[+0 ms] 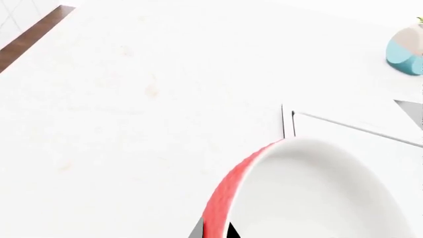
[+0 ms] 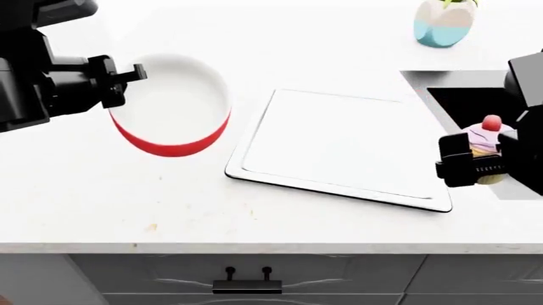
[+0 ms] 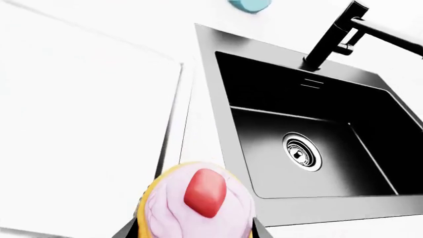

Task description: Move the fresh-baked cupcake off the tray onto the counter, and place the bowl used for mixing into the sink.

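White and bare, the tray (image 2: 339,147) lies flat on the white table (image 2: 76,197) with nothing on it, between the two sets of jaws. The bowl (image 2: 174,105), red outside and white within, holds nothing; the left jaws (image 2: 126,75) are pinched on its rim at the side away from the tray, and it hangs tilted, apparently lifted above the table, just beside the tray's near corner. In the left wrist view the bowl's (image 1: 310,193) white inside fills the space in front of the jaws, with the tray's corner just past its rim. The right jaws (image 2: 479,166) are closed around the cupcake (image 2: 484,147), gripping its pale wrapper, pink frosting and cherry upward. Below and beyond those jaws the black sink (image 3: 310,129) sits with only its drain inside. A white-and-teal vase (image 2: 441,22) stands well beyond the right jaws, near the sink's far corner.
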